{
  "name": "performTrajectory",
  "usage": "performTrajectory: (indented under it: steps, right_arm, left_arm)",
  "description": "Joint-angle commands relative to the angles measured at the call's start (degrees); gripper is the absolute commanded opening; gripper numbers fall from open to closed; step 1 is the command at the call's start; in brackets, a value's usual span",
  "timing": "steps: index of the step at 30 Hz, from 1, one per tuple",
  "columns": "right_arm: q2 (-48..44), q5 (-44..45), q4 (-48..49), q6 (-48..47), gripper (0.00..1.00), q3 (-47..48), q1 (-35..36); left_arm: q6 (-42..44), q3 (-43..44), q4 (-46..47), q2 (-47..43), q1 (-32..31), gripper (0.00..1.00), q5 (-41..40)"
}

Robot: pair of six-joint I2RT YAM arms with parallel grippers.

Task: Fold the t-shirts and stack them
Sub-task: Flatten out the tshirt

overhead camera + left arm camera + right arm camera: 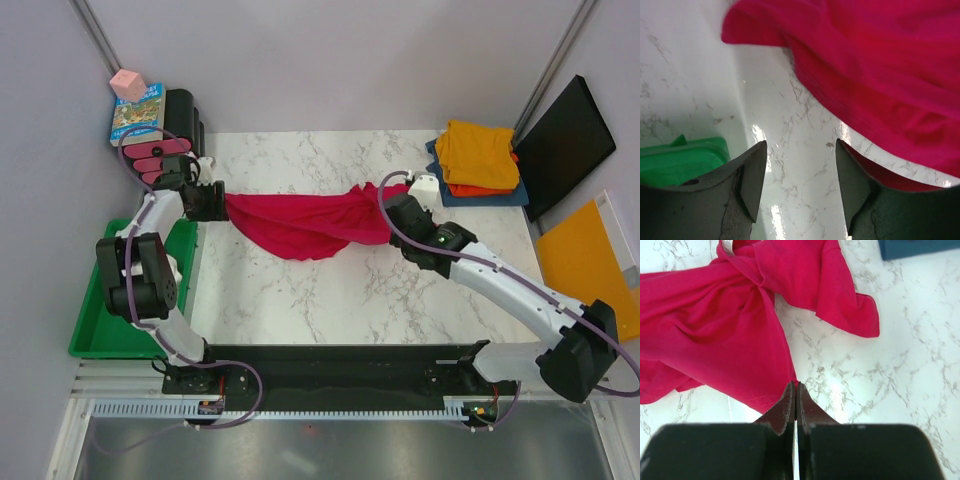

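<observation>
- The right gripper [795, 390] is closed tight, its two fingers [782, 412] pressed flat together with no gap showing between them.
- The hem of the red shirt [715, 325] runs down to those fingertips and ends there, so the grip looks to be on a thin edge of the cloth. How much cloth sits between the tips cannot be told.
- From above, the right gripper [393, 205] sits at the right end of the red shirt [300, 225], where the cloth bunches up toward it.
- The left gripper [800, 150] stands about halfway open, and only the bare marble table [790, 200] shows between its fingers.
- Its right finger [852, 185] lies at the edge of the red shirt [880, 75], with cloth showing just past it. Whether they touch cannot be told, and nothing is held.
- From above, the left gripper [212, 203] is just at the shirt's left end, close to the table's left edge and the green tray [100, 330].
- The red shirt lies crumpled across the far middle of the table [350, 290], stretched between the two grippers and sagging toward the near side.
- At the far right corner are three folded shirts in a stack: a yellow-orange shirt [478, 150] on top, an orange shirt [480, 189] under it, and a blue shirt [445, 192] at the bottom.
</observation>
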Motion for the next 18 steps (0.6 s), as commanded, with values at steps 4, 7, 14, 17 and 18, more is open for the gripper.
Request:
performTrajectory:
  steps: [4,7,14,17,18]
  right_arm:
    - [-11.4,8.2,-9.0,4.6,0.00,0.6,0.1]
    - [-12.8,9.4,-10.9,4.7,0.00,1.0,0.1]
    - [-13.2,8.7,-11.9,6.1,0.00,-0.4,0.1]
    - [-13.2,8.5,-11.9,6.1,0.00,-0.6,0.1]
    - [-13.3,8.6,-11.9,6.0,0.00,-0.7,0.2]
  left_arm:
    - [-4.4,9.4,2.7,5.3,1.0,0.64,-4.6]
    - [-4.8,11.0,2.4,7.8,1.1,0.64,-4.0]
    - [-4.7,13.3,-0.4,13.9,-0.2,0.63,-2.8]
    - [-3.9,12.8,-0.8,14.9,-1.0,0.63,-1.1]
    - [-3.6,12.4,-0.9,14.8,-1.4,0.63,-0.2]
